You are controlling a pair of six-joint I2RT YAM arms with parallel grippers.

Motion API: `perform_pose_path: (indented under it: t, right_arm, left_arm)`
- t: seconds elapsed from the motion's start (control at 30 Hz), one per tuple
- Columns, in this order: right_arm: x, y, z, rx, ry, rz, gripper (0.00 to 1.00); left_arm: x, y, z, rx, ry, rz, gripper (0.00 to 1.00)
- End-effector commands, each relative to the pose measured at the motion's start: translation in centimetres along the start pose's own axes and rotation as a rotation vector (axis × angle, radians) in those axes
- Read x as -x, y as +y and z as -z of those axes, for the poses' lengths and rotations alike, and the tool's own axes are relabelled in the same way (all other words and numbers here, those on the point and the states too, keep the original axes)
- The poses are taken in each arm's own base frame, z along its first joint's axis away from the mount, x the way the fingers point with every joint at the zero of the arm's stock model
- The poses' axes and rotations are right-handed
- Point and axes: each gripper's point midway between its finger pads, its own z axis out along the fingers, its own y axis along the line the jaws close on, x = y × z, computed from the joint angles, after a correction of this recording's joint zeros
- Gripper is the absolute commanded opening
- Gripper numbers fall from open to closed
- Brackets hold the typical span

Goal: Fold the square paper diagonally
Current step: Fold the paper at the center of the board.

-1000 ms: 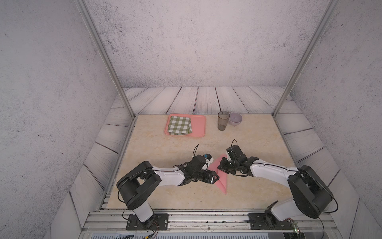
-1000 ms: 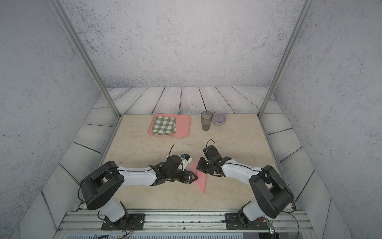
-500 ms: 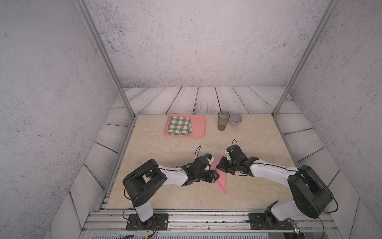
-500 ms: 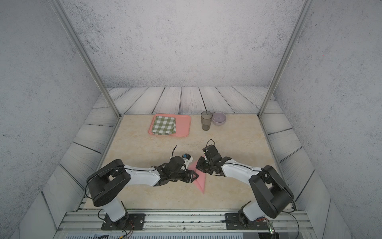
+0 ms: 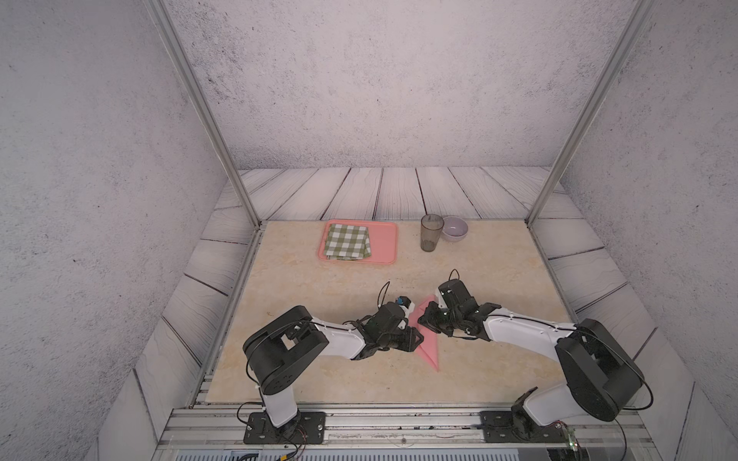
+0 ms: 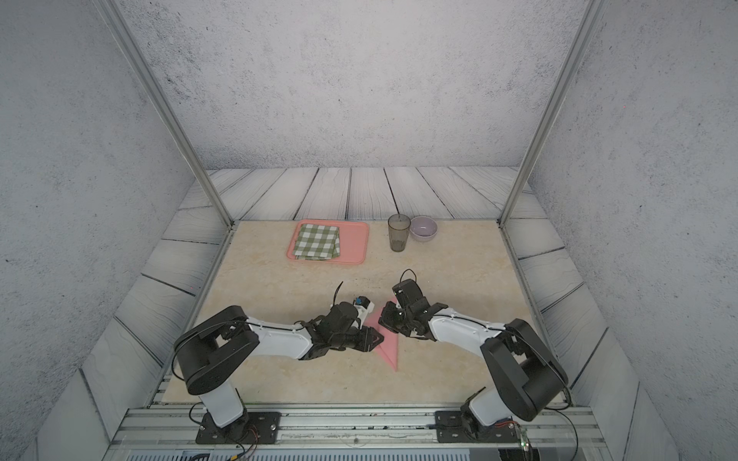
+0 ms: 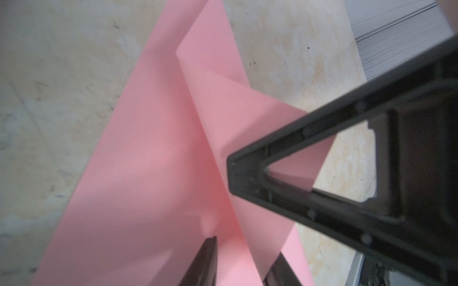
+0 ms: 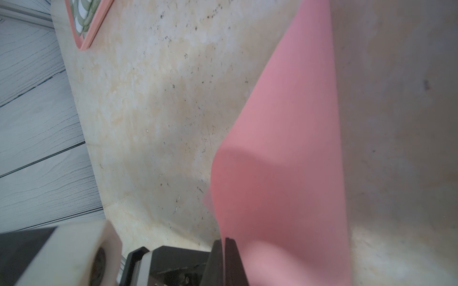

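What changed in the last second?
The left arm swung its rear joint in toward the middle. The left gripper kept to the square paper and narrowed its jaws around the raised flap; they are not yet shut. Unchanged: the right gripper pinching the paper, the paper's spot on the table, and the tray, cloth, cup and bowl.

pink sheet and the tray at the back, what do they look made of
The pink sheet looks like thin matte paper; it bends and holds a sharp crease. The tray is probably rigid plastic, smooth salmon pink, with a raised moulded rim.
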Motion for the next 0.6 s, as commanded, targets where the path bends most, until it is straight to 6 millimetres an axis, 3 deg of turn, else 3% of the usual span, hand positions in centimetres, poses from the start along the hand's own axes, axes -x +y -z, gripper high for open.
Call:
perform_pose_path:
  t: [0.0, 0.3, 0.57]
  right_arm:
    - [0.0, 0.6, 1.0, 0.028, -0.011, -0.002, 0.03]
    - [-0.2, 1.2, 0.8, 0.039, 0.015, -0.016, 0.0]
    - [0.0, 1.3, 0.9, 0.05, 0.003, -0.033, 0.0]
  left_arm:
    - [0.7, -0.7, 0.0, -0.018, -0.018, -0.018, 0.37]
    - [0.6, -1.3, 0.3, -0.048, -0.014, -0.048, 0.39]
    - [1.2, -2.0, 1.6, -0.052, -0.037, -0.071, 0.52]
